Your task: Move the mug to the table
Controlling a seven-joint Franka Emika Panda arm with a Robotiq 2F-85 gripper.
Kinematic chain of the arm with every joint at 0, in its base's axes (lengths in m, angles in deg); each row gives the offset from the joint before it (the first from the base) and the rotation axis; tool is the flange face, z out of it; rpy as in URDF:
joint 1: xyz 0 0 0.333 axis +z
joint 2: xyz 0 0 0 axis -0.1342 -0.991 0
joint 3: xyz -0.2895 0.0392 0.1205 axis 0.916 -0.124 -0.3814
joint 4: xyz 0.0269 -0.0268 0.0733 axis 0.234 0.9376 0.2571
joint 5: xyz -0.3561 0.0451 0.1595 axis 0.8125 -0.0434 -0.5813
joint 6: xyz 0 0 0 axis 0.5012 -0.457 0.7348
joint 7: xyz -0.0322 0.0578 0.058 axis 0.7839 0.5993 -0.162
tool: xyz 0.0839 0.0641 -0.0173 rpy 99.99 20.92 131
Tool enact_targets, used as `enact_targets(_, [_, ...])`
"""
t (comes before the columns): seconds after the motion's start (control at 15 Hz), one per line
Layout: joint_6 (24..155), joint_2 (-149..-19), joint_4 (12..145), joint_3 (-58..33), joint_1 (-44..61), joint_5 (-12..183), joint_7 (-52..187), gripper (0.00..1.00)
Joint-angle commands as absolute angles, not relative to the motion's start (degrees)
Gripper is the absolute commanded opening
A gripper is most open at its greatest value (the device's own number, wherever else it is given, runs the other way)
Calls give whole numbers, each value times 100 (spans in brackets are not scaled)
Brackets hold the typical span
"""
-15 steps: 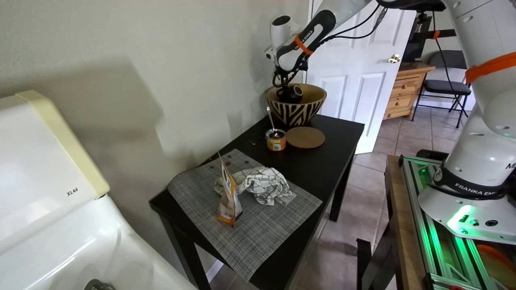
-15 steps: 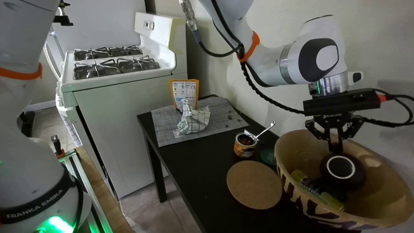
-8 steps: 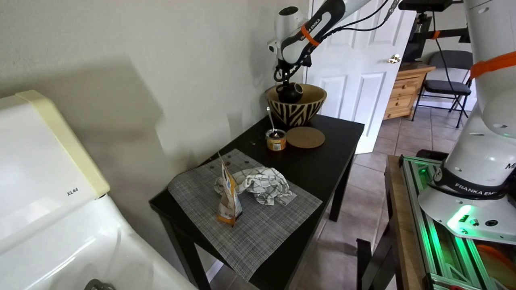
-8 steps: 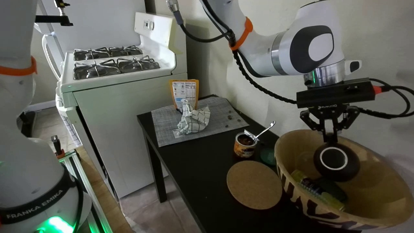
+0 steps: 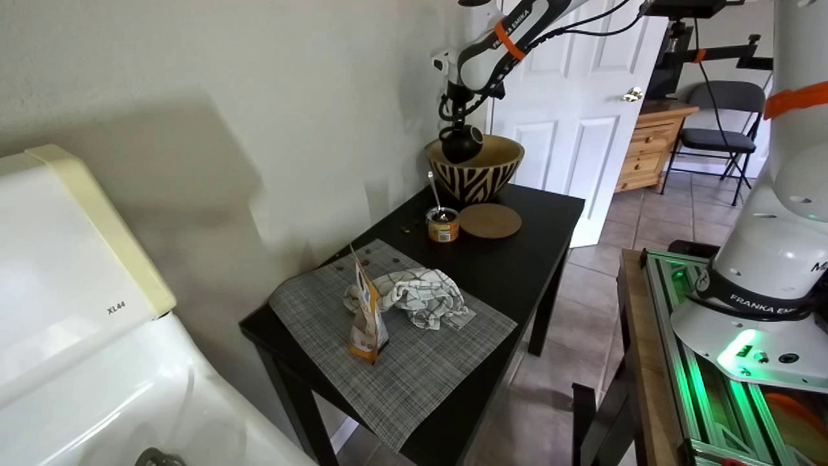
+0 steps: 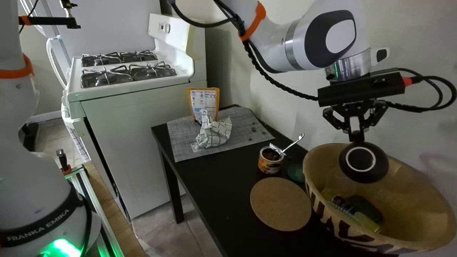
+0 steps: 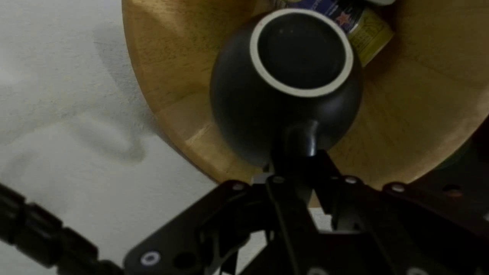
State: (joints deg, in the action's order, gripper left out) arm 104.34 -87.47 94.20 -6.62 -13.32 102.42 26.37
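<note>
"Black and rounded, that mug (image 6: pixel 363 162) hangs by its handle (image 7: pixel 305 137), doesn't it?"

"By the handle, yes. The tool (image 6: pixel 356 137) has its fingers closed on it; the wrist view shows the handle running in between them. The body is tipped over, with a pale ring, which I take for the base, facing out sideways."

"And it's at the mouth of the striped bowl (image 6: pixel 425 207) in both exterior views."

"Over it or just inside; I can't tell how low its underside reaches. I'd go straight up first, well past the rim, before any sideways travel. A rounded mug held only at the handle could swing or twist if it knocked the edge."

"Then across to the surface (image 6: pixel 221 185)?"

"Yes, and high enough to miss the spoon (image 6: pixel 294 143) leaning out of the orange tub (image 6: pixel 270 164). I'd aim between the round brown mat (image 6: pixel 280 204) and the grey placemat (image 6: pixel 246 123)."

"It can't be put down like that, surely."

"I wouldn't. Better to turn it on the way so the ring faces down, then lower slowly and let the base meet the surface flat. Only then ease the grip, and draw back along the line of the handle so nothing tugs it over."
</note>
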Motion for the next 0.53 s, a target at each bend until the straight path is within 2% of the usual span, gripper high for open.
enact_targets(0.0, [10495, -8124, 9971, -776, -1307, 9956, 2167, 6])
enact_targets(0.47, [10184, -7643, 10206, -733, -1033, 10022, 1847, 6])
